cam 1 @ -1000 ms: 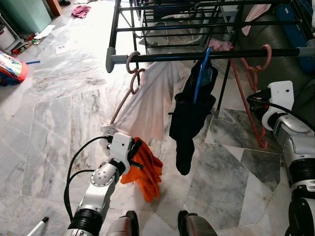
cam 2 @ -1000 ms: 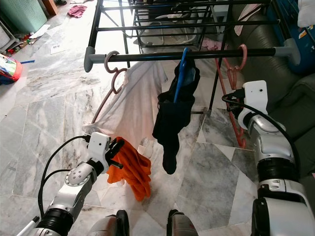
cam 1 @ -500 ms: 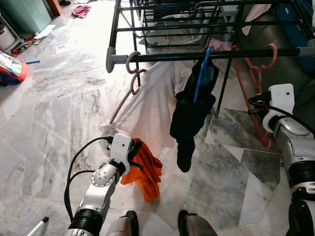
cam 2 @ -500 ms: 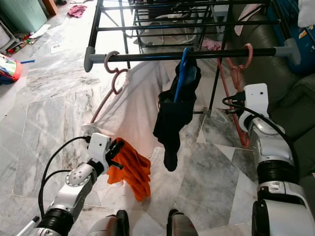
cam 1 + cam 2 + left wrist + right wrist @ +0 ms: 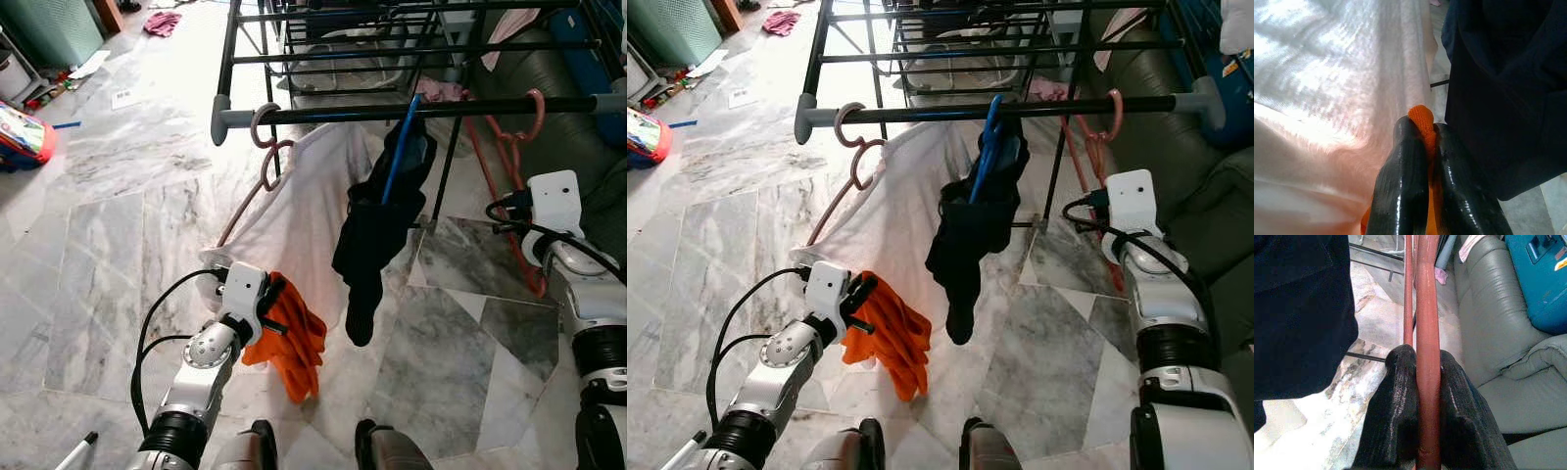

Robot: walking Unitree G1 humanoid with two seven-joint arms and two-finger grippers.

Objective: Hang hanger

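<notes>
Two claws are busy here, and each one carries its own risk. The right claw (image 5: 1418, 396) is clamped on the red hanger (image 5: 509, 196), whose hook already sits over the black rail (image 5: 411, 110) at the upper right of the left eye view, beside the dark garment (image 5: 377, 230) on its blue hanger (image 5: 400, 147). I judge that the hook may rest only lightly on the rail; if the claw opens while it pulls sideways or twists, the red hanger could swing, slide along the rail toward the end, or drop to the marble floor (image 5: 108, 245). The left claw (image 5: 1422, 147) is closed tight on an orange cloth (image 5: 289, 333) at the lower centre, touching the white garment (image 5: 294, 215); lifting this arm could drag the white garment and unsettle its pink hanger (image 5: 265, 147).
</notes>
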